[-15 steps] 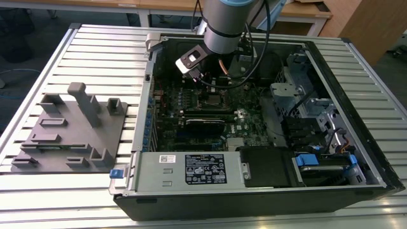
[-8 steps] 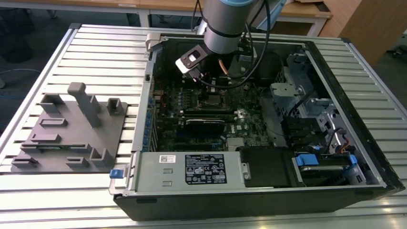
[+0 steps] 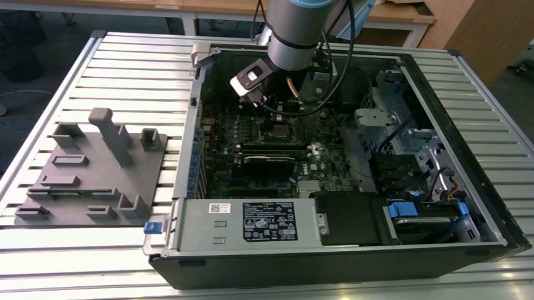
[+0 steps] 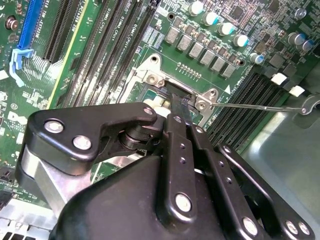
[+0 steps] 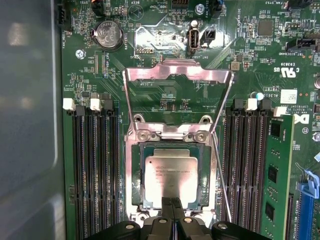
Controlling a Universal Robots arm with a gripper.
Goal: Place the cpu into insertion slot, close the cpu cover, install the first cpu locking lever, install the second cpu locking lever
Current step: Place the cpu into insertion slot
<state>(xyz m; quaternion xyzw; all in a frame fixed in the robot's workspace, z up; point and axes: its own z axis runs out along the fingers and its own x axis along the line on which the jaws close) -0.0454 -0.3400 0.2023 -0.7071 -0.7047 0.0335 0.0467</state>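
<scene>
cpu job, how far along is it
Done: the cpu lies in the insertion slot. In hand: the shut gripper sits at the cpu's edge. Left: the cpu cover stands open, and a locking lever stands free beside the slot.

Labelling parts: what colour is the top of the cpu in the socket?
The cpu top is dull silver-bronze; clearest in the first wrist view.

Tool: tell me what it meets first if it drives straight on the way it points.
Most likely the cpu seated in the insertion slot: the tool points at its edge, though depth is unclear.
</scene>
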